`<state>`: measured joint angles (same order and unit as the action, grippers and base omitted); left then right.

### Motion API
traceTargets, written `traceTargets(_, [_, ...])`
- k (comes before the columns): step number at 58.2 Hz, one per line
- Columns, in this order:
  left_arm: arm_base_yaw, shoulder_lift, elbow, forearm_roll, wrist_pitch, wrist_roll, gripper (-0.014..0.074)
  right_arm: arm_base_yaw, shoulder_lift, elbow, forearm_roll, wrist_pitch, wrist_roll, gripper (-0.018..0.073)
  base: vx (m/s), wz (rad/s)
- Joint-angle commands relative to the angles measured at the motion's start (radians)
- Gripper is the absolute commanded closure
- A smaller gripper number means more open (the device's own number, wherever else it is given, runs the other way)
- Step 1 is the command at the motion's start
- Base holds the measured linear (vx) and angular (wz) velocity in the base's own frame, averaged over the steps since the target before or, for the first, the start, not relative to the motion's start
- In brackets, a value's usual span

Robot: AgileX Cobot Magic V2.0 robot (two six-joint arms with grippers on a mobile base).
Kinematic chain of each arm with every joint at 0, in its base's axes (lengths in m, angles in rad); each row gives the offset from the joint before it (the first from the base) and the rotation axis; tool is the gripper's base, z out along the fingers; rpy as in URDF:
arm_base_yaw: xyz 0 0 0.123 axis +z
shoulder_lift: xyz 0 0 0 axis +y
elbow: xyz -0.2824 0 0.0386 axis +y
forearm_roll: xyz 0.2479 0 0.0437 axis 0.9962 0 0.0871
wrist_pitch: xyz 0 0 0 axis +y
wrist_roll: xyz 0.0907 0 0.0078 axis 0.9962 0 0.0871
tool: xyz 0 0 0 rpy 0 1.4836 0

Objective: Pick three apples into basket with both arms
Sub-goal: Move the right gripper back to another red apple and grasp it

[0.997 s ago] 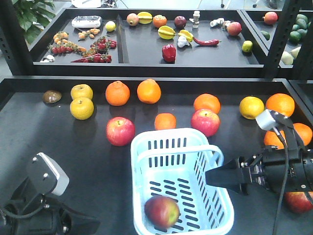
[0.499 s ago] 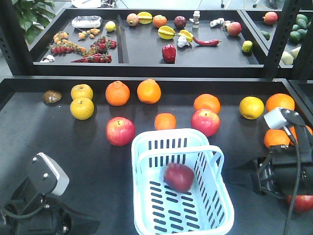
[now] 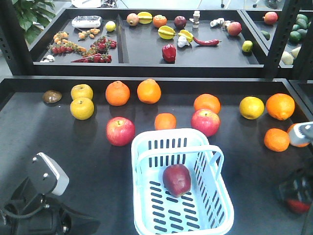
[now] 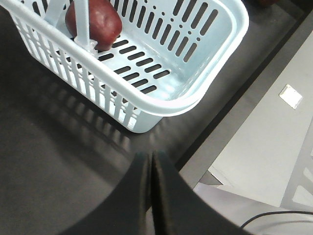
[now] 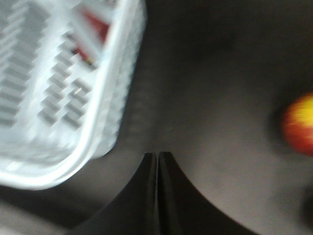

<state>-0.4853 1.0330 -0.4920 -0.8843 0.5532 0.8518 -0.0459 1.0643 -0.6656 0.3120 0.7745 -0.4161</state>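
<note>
One dark apple [image 3: 176,179] is lying in the basket [image 3: 171,134]; two more are judged to be needed. The left hand [image 4: 150,157] is seen pressed shut with nothing in it. The right hand [image 5: 157,157] is also closed and empty, and its view is blurred. The red-yellow apple [image 5: 299,125] is lying near it on the counter [image 3: 88,147]. If this apple is approached before the hand is opened, it could be pushed and rolled away; a pinkish apple [image 3: 120,130] could be taken by mistake.

Left arm [image 3: 44,208] low at near-left, left hand [image 4: 149,160] fingers pressed together, right hand [image 5: 157,159] fingers likewise touching
</note>
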Motion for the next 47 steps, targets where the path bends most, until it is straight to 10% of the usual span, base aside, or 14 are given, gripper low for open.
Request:
traceTargets(1, [-0.004,-0.013,-0.022,-0.037,-0.024,-0.005,0.0602,-0.007,0.01,-0.033,-0.157,-0.146,0.218,0.0564,0.0,0.0])
traceTargets(14, [-0.004,-0.013,-0.022,-0.037,-0.024,-0.005,0.0602,-0.05,0.221,-0.219,-0.449,0.01,0.517,0.0554,0.0,0.0])
traceTargets(29, [-0.004,-0.013,-0.022,-0.037,-0.024,-0.005,0.0602,-0.2,0.497,-0.445,-0.342,0.196,0.38,0.0335,0.0,0.0])
traceTargets(47, [-0.004,-0.013,-0.022,-0.037,-0.024,-0.005,0.0602,-0.213,0.611,-0.447,-0.369,0.081,0.362,-0.008,0.0,0.0])
